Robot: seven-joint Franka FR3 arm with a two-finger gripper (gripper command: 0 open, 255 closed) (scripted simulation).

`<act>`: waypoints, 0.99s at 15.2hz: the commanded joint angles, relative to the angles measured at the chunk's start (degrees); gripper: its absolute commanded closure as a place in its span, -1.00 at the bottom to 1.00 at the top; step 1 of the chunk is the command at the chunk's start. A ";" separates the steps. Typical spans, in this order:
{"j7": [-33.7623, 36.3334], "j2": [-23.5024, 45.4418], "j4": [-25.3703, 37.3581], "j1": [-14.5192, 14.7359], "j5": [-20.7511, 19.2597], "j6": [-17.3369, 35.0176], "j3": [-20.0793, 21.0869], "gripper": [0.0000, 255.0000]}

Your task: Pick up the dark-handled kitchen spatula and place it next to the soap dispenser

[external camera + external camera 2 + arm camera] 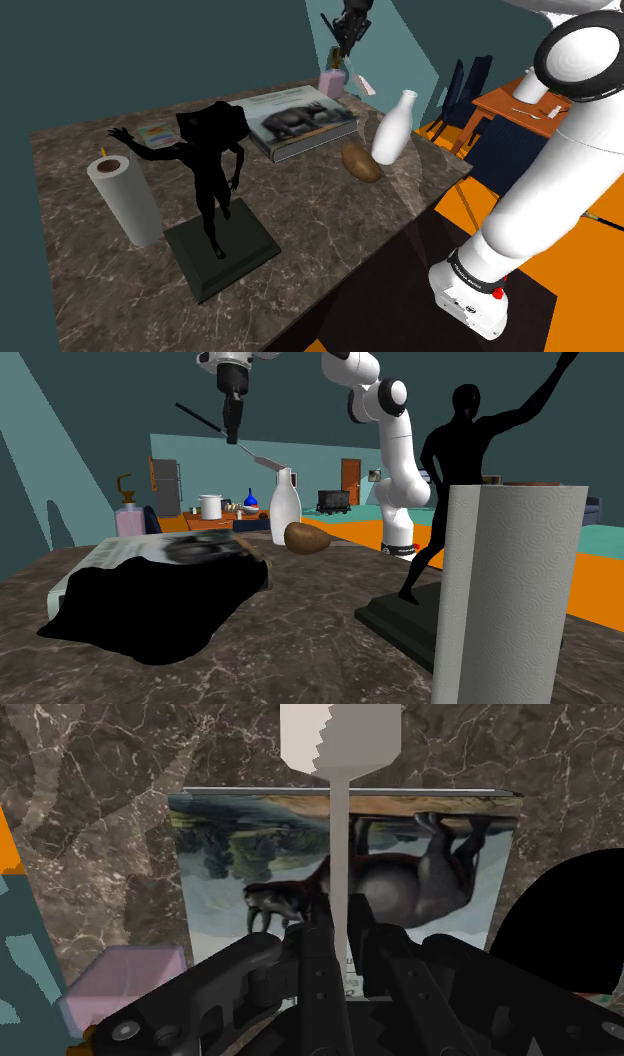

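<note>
Arm high over the book [300, 118], pincer [232, 440] pointing down, clamped on the spatula [340, 744] at its handle, soap dispenser [120, 979] beside the book partly hidden behind the pincer

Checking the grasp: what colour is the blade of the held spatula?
The blade of the spatula is pale grey-white, best seen in the wrist view.
</note>
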 commanded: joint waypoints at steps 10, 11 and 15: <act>-13.73 5.86 8.22 -8.10 0.80 -2.28 -5.38 1.00; -14.88 6.88 9.70 -8.79 0.83 -2.74 -5.80 1.00; -19.32 12.01 17.37 -11.53 0.88 -5.32 -7.28 1.00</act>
